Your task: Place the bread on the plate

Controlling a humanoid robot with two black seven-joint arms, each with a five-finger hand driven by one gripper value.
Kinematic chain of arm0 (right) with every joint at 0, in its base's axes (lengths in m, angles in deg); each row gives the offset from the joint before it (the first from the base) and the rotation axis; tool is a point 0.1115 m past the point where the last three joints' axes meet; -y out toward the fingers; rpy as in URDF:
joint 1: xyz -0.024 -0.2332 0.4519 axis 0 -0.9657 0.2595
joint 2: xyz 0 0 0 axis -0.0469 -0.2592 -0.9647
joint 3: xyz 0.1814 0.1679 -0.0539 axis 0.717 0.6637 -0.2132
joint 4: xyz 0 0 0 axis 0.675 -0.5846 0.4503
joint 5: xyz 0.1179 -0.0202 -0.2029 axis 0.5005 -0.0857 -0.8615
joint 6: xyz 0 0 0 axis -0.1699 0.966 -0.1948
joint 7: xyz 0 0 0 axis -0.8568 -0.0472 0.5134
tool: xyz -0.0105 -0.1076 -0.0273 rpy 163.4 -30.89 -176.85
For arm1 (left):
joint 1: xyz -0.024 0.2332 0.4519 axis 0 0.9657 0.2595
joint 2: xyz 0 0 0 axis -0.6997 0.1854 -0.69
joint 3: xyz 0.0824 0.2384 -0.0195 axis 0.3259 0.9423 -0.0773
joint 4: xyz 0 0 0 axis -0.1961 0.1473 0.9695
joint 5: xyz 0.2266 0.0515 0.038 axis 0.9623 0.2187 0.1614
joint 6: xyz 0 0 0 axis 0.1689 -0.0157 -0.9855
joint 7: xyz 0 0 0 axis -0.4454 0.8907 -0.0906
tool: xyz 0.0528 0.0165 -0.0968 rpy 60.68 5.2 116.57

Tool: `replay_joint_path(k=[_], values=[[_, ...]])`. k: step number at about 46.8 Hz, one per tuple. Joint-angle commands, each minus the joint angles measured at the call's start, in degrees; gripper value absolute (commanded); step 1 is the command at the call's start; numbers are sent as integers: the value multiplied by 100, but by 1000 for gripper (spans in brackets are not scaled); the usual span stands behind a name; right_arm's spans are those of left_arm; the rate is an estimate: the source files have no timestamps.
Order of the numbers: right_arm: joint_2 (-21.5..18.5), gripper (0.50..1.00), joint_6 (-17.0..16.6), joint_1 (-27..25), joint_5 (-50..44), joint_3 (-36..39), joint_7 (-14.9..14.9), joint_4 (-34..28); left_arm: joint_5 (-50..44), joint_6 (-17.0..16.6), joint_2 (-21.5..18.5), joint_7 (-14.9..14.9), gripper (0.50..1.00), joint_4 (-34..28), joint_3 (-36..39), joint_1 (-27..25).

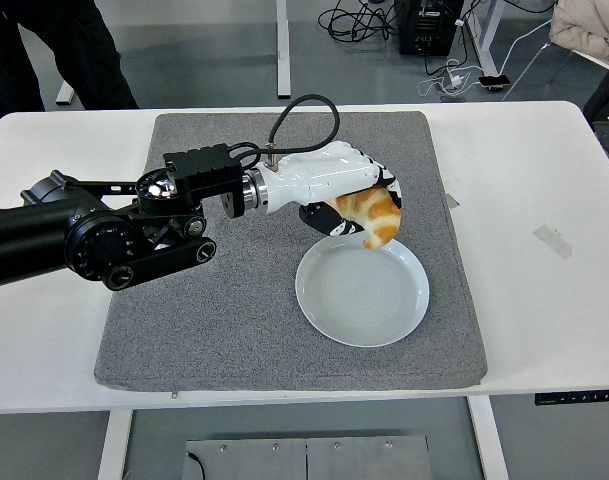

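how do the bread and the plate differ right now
The bread is golden-orange and curved, while the plate is pale blue-grey and round. The bread is gripped in the left hand above the mat; the plate lies flat on the grey mat, empty. The bread looks much smaller than the plate. Its tip hangs over the plate's far rim.

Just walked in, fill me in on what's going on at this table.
The robot's left hand is gripping a croissant-like piece of bread and holding it over the far rim of a pale plate that sits on a grey mat. The bread is not set down yet. The right arm is out of view.
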State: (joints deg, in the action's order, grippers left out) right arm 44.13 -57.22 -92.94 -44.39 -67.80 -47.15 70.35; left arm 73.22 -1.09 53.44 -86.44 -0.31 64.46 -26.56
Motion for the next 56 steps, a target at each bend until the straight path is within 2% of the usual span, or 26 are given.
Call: replay_joint_path(k=[1,25,33,56], values=[[0,1000,0,1,0,0,-3,0,155,0,108,-1,500,7,9,106],[0,1000,0,1,0,0,6,0,480,-35,371,34,500,112,114,589],[0,1000,0,1,0,0,-3,0,533,-87,424,43,500,270,334,633],[0,1000,0,1,0,0,-3,0,533,-254,521,16,500,604,343,844]])
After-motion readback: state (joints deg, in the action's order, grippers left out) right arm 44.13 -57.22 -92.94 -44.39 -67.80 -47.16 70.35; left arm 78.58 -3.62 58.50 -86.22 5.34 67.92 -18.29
